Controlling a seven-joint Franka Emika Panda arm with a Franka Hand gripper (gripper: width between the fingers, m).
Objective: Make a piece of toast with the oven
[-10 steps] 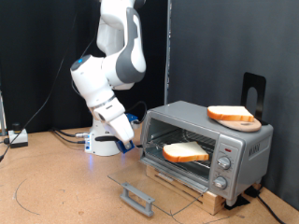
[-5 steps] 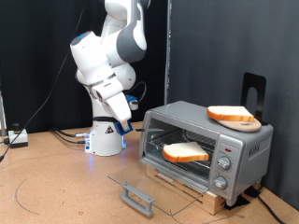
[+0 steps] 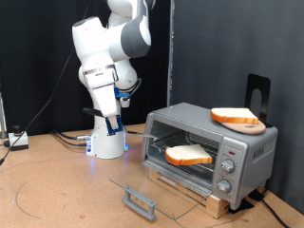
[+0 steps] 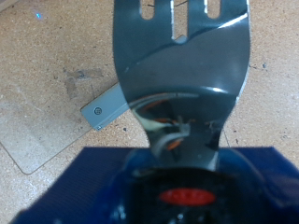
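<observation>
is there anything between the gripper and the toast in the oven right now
Nothing visible blocks it. The piece of toast lies on the rack inside the oven, whose glass door is folded down flat in front. The gripper hangs off to the exterior view's left of the oven's open mouth.

Arm folded upright at exterior view's left; hand (image 3: 112,126) hangs low, pointing down, holding a slotted metal spatula.

The oven (image 3: 210,152) mouth is left unobstructed; its lowered glass door (image 3: 152,191) and grey handle (image 3: 139,200) project in front.
</observation>
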